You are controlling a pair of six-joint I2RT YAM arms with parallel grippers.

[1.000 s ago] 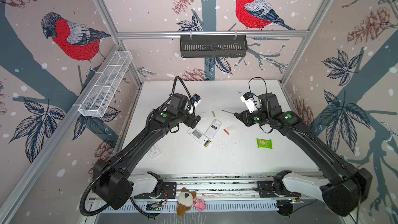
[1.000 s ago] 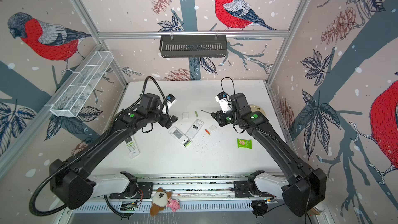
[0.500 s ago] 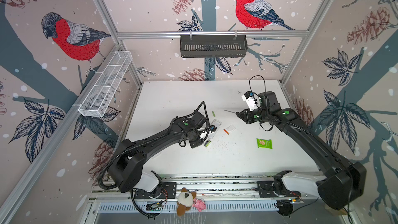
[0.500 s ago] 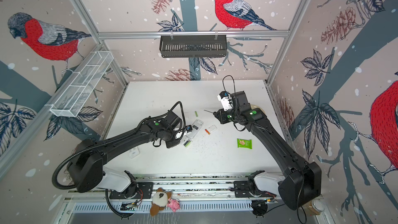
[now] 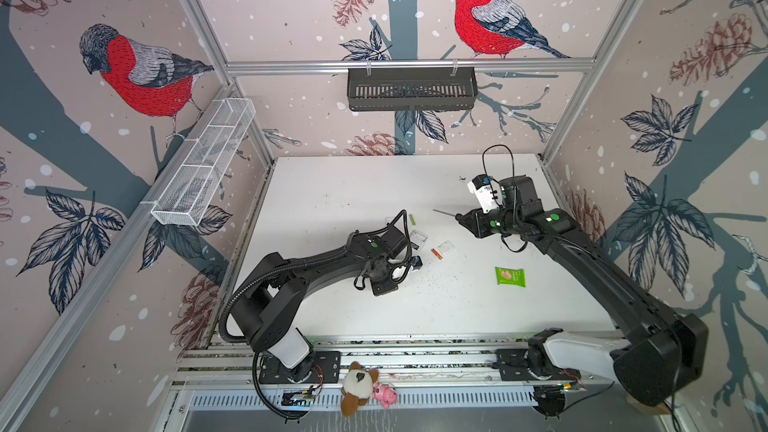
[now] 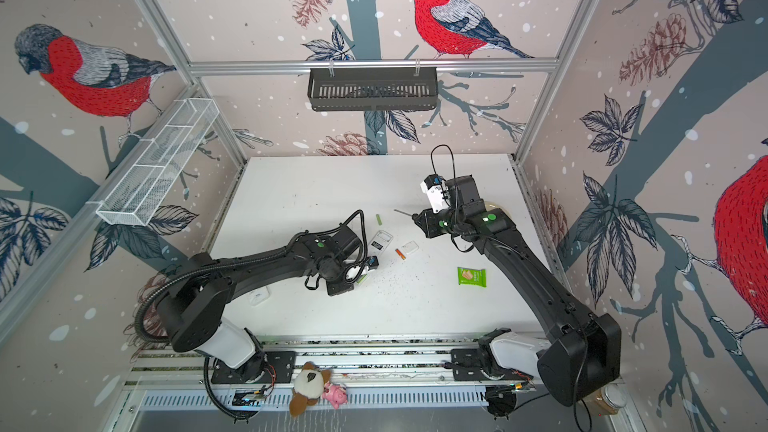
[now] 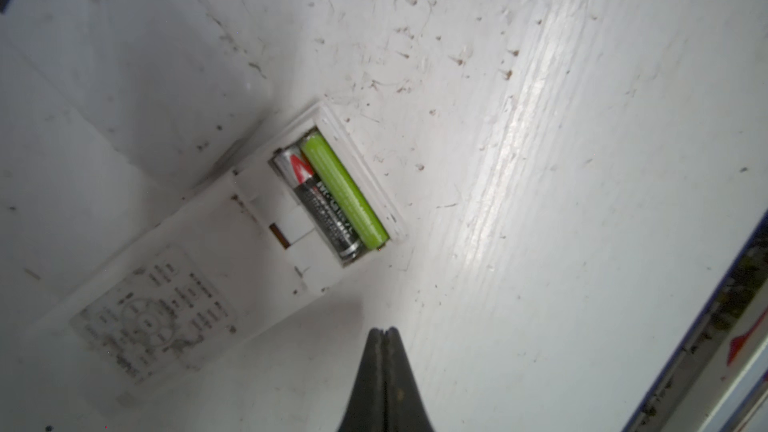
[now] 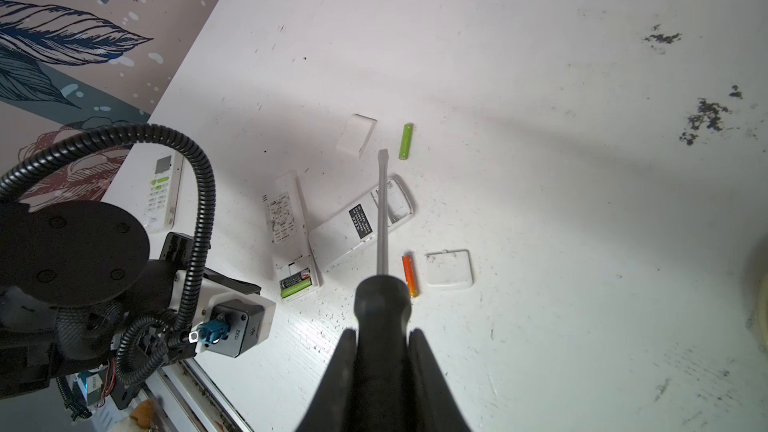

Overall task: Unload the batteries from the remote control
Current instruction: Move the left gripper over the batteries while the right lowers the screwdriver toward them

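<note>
The left tool (image 7: pixel 384 332) has its jaws pressed together on nothing, near the open end of a white remote (image 7: pixel 195 268) lying back-up on the desk (image 7: pixel 540 160). In its compartment a lime green battery (image 7: pixel 344 193) and a black battery (image 7: pixel 322 205) sit side by side. The right tool (image 8: pixel 382 336) clamps a screwdriver (image 8: pixel 380 301). A loose green battery (image 8: pixel 406 141) and an orange battery (image 8: pixel 409 275) lie on the desk, the orange one just beside a white cover (image 8: pixel 449 268).
</note>
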